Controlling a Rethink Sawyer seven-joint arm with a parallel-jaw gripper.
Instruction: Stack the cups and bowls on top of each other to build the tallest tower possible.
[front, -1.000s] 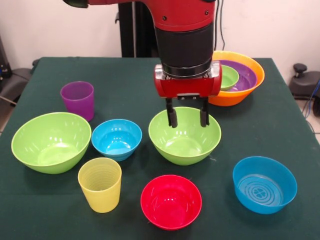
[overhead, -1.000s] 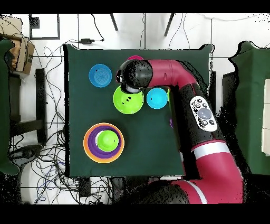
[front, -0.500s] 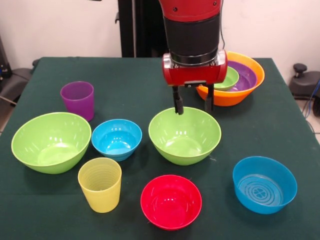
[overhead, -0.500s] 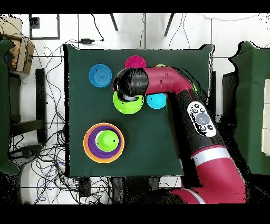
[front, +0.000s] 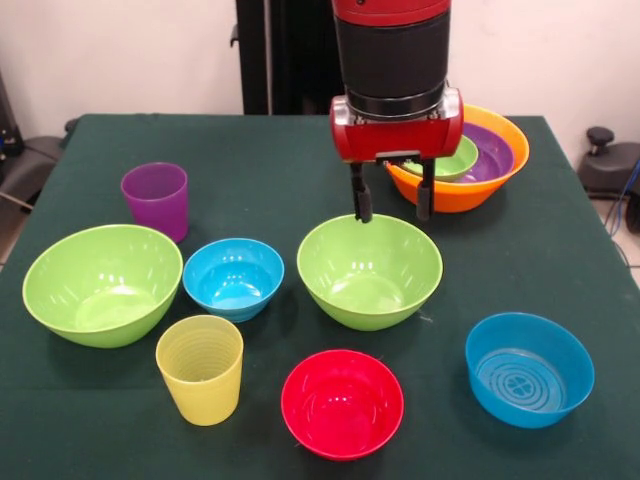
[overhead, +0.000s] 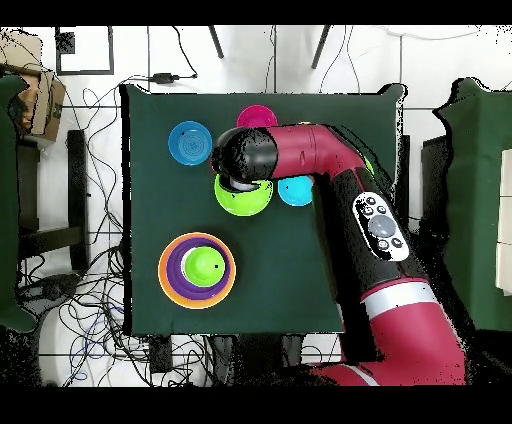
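Red arm (overhead: 330, 170) hides most of the green bowl (overhead: 243, 198) overhead.

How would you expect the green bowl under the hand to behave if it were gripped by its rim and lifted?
The green bowl looks like thin glossy plastic, so it is probably light and rather slippery. Its wall is wide and open, so held at one side it may tilt. The open hand hangs above its near rim.

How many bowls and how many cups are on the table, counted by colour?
Green bowls: 3
Blue bowls: 2
Red bowl: 1
Orange bowl: 1
Purple bowl: 1
Purple cup: 1
Yellow cup: 1
Total: 8 bowls and 2 cups, 10 things.
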